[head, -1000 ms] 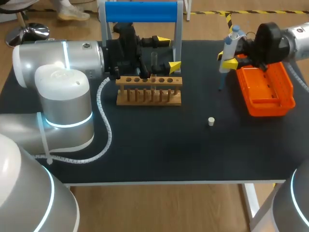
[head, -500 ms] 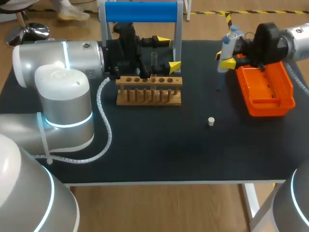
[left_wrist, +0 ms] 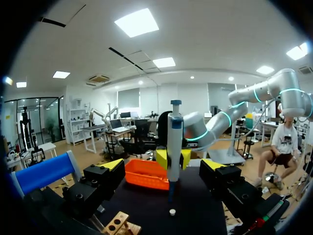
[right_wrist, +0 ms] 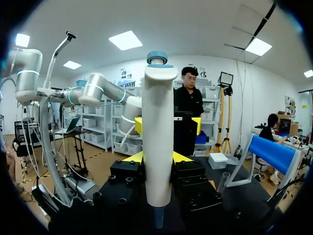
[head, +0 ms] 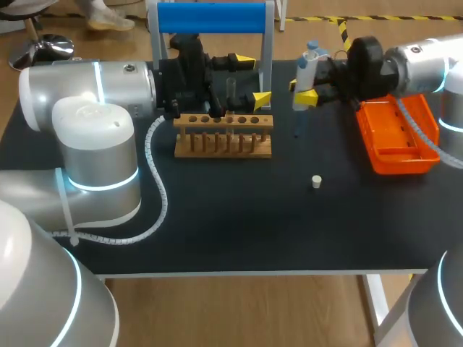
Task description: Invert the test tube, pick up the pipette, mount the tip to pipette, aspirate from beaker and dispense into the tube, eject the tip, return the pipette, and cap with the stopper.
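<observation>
Right gripper (head: 300, 92) grasps the pipette (head: 305, 69), upper middle of frame; tip (left_wrist: 170, 190) looks mounted, so drawing liquid is next.

Black table (head: 239, 224): rack (head: 223, 135), orange tray (head: 405, 163), stopper (head: 316, 181)

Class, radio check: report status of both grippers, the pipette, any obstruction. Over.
Right gripper shut on pipette, upright above table, near rack. Left gripper open, behind rack. Stopper loose on table, clear of both. No obstruction seen.
</observation>
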